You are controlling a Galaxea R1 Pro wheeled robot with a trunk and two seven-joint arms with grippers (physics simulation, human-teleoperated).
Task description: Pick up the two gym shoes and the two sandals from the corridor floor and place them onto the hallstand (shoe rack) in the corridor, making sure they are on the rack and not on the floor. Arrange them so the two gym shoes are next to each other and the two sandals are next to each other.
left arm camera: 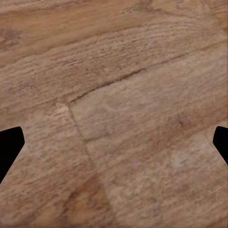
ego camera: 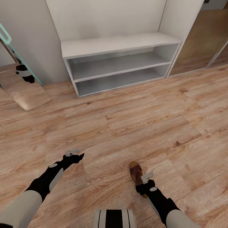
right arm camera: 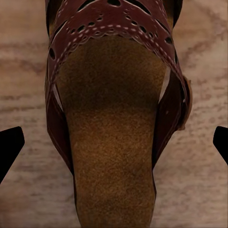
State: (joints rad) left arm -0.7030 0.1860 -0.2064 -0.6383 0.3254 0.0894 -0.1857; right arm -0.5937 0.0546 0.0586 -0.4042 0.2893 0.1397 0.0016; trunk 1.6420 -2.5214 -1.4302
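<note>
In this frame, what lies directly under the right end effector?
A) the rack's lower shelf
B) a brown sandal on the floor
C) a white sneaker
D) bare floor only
B: the right wrist view looks straight down on a brown sandal between the open fingertips, and the head view shows the right end effector over that sandal on the corridor floor.

The head view looks forward and down across the corridor floor (ego camera: 126, 120) to the hallstand (ego camera: 120, 63). The right wrist view hangs close above a sandal (right arm camera: 111, 142), also in the head view. The left wrist view faces bare planks.
</note>
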